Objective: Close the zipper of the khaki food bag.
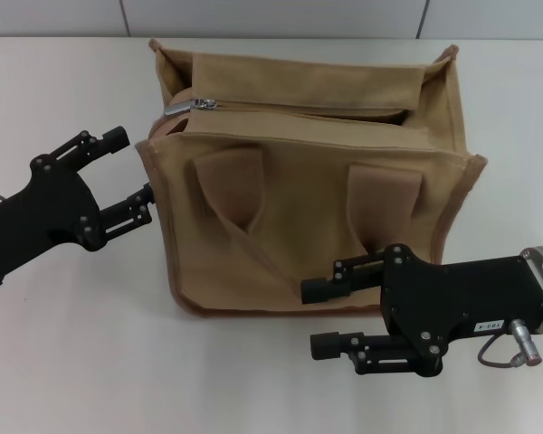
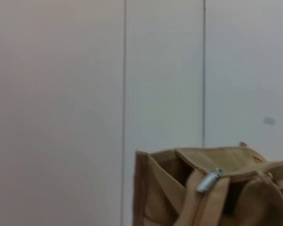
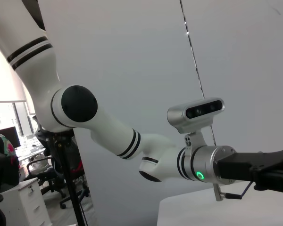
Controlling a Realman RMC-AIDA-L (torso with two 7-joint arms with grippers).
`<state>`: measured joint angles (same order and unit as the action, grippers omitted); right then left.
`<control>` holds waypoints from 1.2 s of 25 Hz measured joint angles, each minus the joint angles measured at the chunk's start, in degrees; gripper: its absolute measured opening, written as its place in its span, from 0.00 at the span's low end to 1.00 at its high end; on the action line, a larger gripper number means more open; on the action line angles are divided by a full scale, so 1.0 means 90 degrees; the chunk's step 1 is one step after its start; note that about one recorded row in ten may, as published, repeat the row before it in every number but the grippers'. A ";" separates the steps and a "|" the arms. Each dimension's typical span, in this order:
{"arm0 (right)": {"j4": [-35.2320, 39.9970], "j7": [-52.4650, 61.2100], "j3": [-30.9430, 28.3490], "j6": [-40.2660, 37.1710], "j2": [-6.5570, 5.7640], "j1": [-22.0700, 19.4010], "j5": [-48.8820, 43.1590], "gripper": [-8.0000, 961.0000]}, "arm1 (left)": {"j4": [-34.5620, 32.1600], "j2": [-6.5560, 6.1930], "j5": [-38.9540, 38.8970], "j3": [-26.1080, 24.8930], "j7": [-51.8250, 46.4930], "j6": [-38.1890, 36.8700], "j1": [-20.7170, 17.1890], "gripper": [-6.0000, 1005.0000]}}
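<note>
the khaki food bag (image 1: 317, 208) stands upright on the white bench (image 1: 72, 362), its two wide handles folded down against the near face. along its top runs the zipper (image 1: 299, 110), and the small silver slider (image 1: 183, 107) sits at the bag's left end, its pull tab lying outward toward that corner. the opening behind the strip gapes dark toward the right end.

the left gripper (image 1: 138, 176) hangs at the bag's left side, its two black fingers (image 1: 107, 140) spread wide and holding nothing. the lower finger's tip is just beside the bag's left edge seam, perhaps touching it; the upper finger's tip is apart from the cloth, with the slider beyond it and a little farther back. in the left wrist view the slider (image 2: 208, 181) shows silver at the bag's (image 2: 179, 197) top corner, before a pale panelled wall (image 2: 61, 94).

the right gripper (image 1: 319, 316) lies in front of the bag's near face, fingers pointing toward the left and set partly apart, empty. the upper finger is over the bag's near face, just above the lower hem, while the lower finger is over bare bench, clear of the bag.

the right wrist view looks away from the bag: it shows the left arm (image 3: 108, 132) and a room beyond.
</note>
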<state>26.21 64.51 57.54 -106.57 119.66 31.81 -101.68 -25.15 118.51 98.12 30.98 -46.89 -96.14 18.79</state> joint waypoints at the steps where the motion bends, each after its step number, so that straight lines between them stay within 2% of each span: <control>1: -0.0005 -0.0004 0.0000 0.0003 0.0000 0.0000 0.0000 0.54 | -0.0060 0.0000 0.0000 0.0044 -0.0070 -0.0020 -0.0016 0.76; 9: -0.0022 -0.0041 -0.0006 0.0015 -0.0005 0.0049 0.0016 0.54 | 0.0078 0.0049 -0.0220 -0.0113 -0.0090 0.0151 0.0171 0.76; 10: -0.0022 -0.0041 -0.0004 0.0015 -0.0005 0.0040 0.0034 0.54 | 0.0149 0.0051 -0.0469 -0.0120 -0.0114 0.0393 0.0220 0.76; 22: -0.0032 -0.0041 -0.0007 0.0015 -0.0006 0.0000 0.0068 0.54 | 0.0330 0.0053 -0.1057 -0.0170 -0.0091 0.0704 0.0246 0.75; 30: -0.0032 -0.0040 -0.0007 0.0109 -0.0005 0.0020 0.0068 0.54 | 0.0617 0.0056 -0.1025 -0.0109 0.0042 0.0925 0.0304 0.75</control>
<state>25.93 64.15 57.48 -105.59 119.62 31.99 -101.07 -19.59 119.01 88.90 29.99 -46.51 -87.81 21.52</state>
